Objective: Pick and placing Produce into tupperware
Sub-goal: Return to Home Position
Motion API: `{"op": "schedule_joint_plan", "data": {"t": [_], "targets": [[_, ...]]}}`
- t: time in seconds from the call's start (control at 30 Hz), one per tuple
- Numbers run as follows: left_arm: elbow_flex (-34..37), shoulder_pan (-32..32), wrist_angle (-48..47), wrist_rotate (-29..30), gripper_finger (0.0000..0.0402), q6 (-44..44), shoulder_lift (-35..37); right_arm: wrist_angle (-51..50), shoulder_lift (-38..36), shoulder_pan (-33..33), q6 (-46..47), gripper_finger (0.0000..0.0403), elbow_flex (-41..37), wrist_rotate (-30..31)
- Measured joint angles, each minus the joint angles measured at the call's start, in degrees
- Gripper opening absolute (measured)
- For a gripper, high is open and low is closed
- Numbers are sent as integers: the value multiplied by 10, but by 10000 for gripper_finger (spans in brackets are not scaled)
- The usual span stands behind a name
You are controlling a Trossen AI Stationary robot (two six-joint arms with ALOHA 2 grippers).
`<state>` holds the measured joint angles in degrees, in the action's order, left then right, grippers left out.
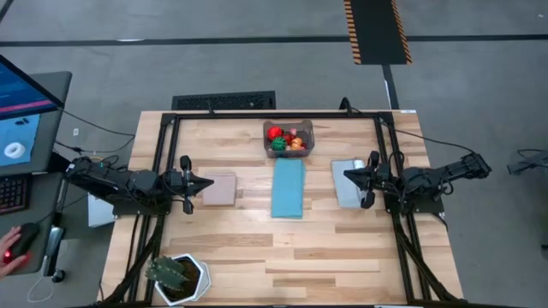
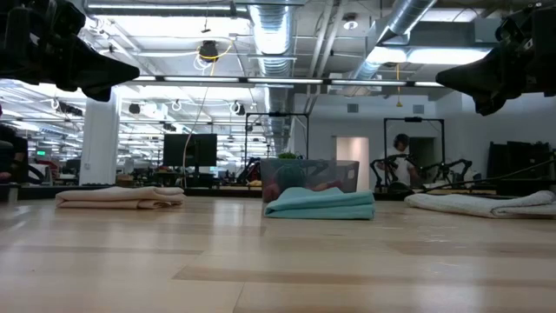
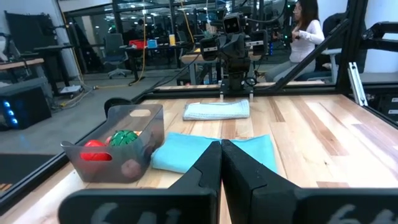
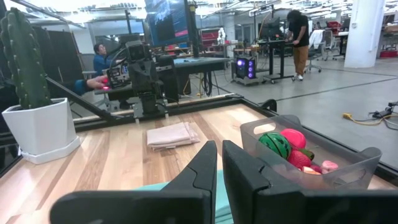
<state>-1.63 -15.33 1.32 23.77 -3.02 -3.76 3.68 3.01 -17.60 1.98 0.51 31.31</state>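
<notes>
The tupperware (image 1: 288,139), a translucent grey box, stands on the table near its far edge. The produce (image 1: 285,138) lies inside it: small red, green, orange and pink pieces, also seen through its wall in the left wrist view (image 3: 109,147) and the right wrist view (image 4: 287,147). My left gripper (image 1: 208,182) hovers level over the table's left part, shut and holding nothing. My right gripper (image 1: 348,175) hovers level over the right part, slightly open and also holding nothing. Both point toward the table's middle, well short of the tupperware.
A folded blue cloth (image 1: 288,189) lies at the middle, just in front of the tupperware. A tan cloth (image 1: 219,189) lies under my left gripper and a grey cloth (image 1: 348,182) under my right. A spiky plant in a white pot (image 1: 178,278) stands at the near left corner.
</notes>
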Motion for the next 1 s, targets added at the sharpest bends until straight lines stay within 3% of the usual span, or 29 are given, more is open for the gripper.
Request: {"op": "schedule_joint_plan", "data": {"t": [1.0], "targets": [[0,0,0,0,0,6,0,0,0,0,0,49,0,0]]}}
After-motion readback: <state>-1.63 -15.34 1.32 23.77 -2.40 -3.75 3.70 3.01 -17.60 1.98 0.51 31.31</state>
